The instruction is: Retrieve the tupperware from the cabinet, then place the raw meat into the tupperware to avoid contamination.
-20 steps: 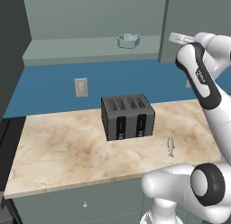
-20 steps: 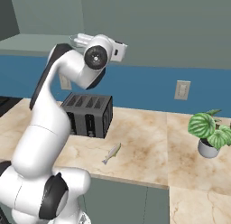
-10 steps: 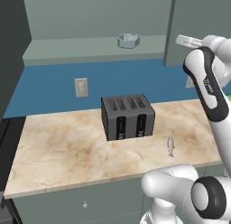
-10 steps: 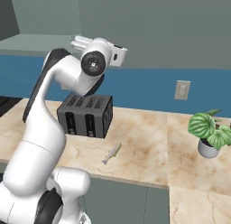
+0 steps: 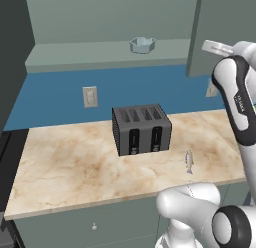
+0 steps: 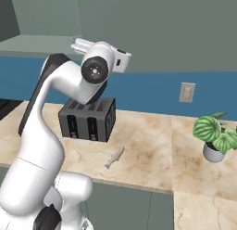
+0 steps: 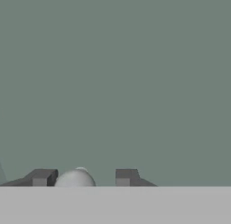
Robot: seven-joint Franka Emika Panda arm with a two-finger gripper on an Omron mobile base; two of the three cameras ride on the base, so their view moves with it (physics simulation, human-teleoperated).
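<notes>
The cabinet point(image 5: 75, 54) stands open. On its shelf sits the tupperware point(image 5: 142, 44), small and pale blue-grey. The right door point(image 5: 222, 17) is swung outward, and its face takes up the hand view point(image 7: 115, 74). My gripper point(image 7: 84, 177) is up at that door, with the round pale knob point(image 7: 74, 179) between its fingers, against the left one. The hand also shows high on the right point(image 5: 209, 45) and near the door's edge point(image 6: 77, 43). The raw meat, a slim silvery fish point(image 5: 189, 162) point(image 6: 114, 157), lies on the counter in front of the toaster, far below the gripper.
A dark four-slot toaster point(image 5: 141, 129) point(image 6: 88, 120) stands mid-counter. The marble counter point(image 5: 75, 167) stretches left of it. A potted plant point(image 6: 214, 136) sits at the right. Wall outlets point(image 5: 90, 97) point(image 6: 187, 92) are on the blue backsplash. A dark stove edge point(image 5: 5, 142) lies far left.
The hand has moved right and outward with the knob, and the cabinet door has swung further open. The tupperware, fish and toaster have not moved.
</notes>
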